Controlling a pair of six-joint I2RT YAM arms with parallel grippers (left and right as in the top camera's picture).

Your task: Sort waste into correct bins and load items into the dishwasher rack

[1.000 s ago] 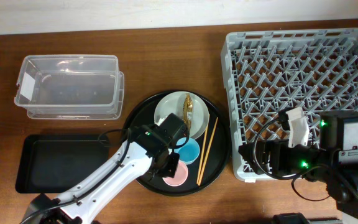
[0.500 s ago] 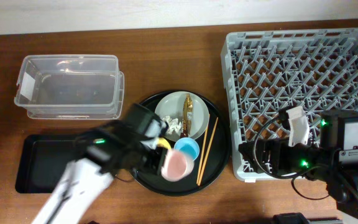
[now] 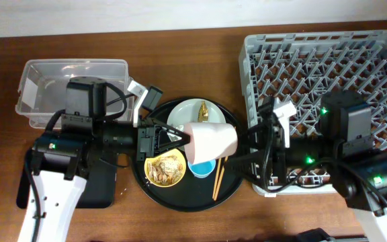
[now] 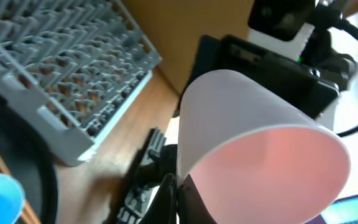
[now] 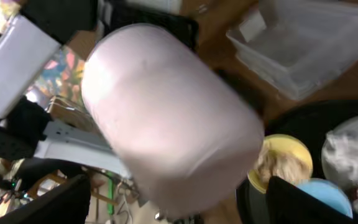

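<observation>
From overhead, looks straight down on the whole table (image 3: 180, 40). From the left wrist, peers close past the pink cup (image 4: 253, 155) toward the dishwasher rack (image 4: 61, 68); from the right, faces back at that cup.

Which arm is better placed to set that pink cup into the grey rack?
The right, probably. The left fingers hold the pink cup above the round black tray, away from the grey rack. The right fingers are open, facing the cup, and that arm sits over the rack's edge.

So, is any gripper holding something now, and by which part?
The left gripper holds the pink cup by its rim; the cup lies on its side in the air. The right gripper is open near its base.
</observation>
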